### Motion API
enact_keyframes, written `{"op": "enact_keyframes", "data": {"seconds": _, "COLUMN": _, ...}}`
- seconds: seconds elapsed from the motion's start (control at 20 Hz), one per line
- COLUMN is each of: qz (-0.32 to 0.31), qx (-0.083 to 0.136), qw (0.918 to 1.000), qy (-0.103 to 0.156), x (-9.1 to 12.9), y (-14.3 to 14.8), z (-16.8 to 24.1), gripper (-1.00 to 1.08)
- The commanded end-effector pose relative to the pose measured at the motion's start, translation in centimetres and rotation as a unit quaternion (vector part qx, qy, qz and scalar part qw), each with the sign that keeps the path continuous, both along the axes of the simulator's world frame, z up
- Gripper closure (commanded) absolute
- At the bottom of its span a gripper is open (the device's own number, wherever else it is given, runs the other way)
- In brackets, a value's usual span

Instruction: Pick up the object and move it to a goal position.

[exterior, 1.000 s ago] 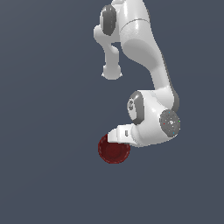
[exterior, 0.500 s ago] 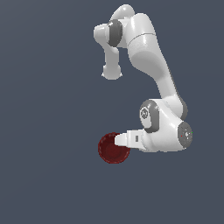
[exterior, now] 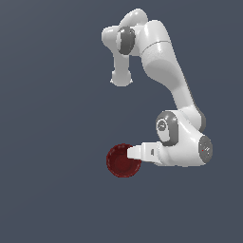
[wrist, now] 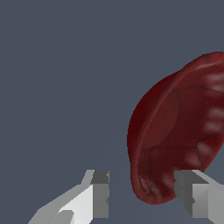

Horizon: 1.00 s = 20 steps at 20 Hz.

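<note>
only a flat, dark blue-grey ground (exterior: 42, 199), filling the exterior view from edge to edge. matte and even in tone, the same slate shade on the exterior view's left as on the exterior view's right, and the same from near to far. impossible to tell whether floor, tabletop or plain backdrop. seen again in the wrist view, spread across most of that picture in the same smooth, uniform grey, a touch bluish, with the look of a simulator's plain fill.
</note>
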<state>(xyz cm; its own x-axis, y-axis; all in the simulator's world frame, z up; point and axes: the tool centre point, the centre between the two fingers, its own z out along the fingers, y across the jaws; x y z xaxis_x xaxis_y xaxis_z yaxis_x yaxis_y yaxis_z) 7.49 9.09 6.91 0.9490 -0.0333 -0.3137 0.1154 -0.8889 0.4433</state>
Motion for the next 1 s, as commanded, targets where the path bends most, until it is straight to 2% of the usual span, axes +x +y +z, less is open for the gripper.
{"op": "enact_keyframes", "data": {"seconds": 0.0, "qz": 0.0, "qx": 0.0, "qw": 1.0, "qy": 0.0, "x": 0.0, "y": 0.0, "z": 0.0, "gripper": -0.2}}
{"op": "enact_keyframes", "data": {"seconds": 0.85, "qz": 0.0, "qx": -0.001, "qw": 1.0, "qy": 0.0, "x": -0.9, "y": -1.4, "z": -2.5, "gripper": -0.2}}
{"op": "enact_keyframes", "data": {"seconds": 0.9, "qz": 0.0, "qx": -0.001, "qw": 1.0, "qy": 0.0, "x": -0.9, "y": -1.4, "z": -2.5, "gripper": 1.08}}
{"op": "enact_keyframes", "data": {"seconds": 0.95, "qz": 0.0, "qx": -0.001, "qw": 1.0, "qy": 0.0, "x": -0.9, "y": -1.4, "z": -2.5, "gripper": 1.08}}
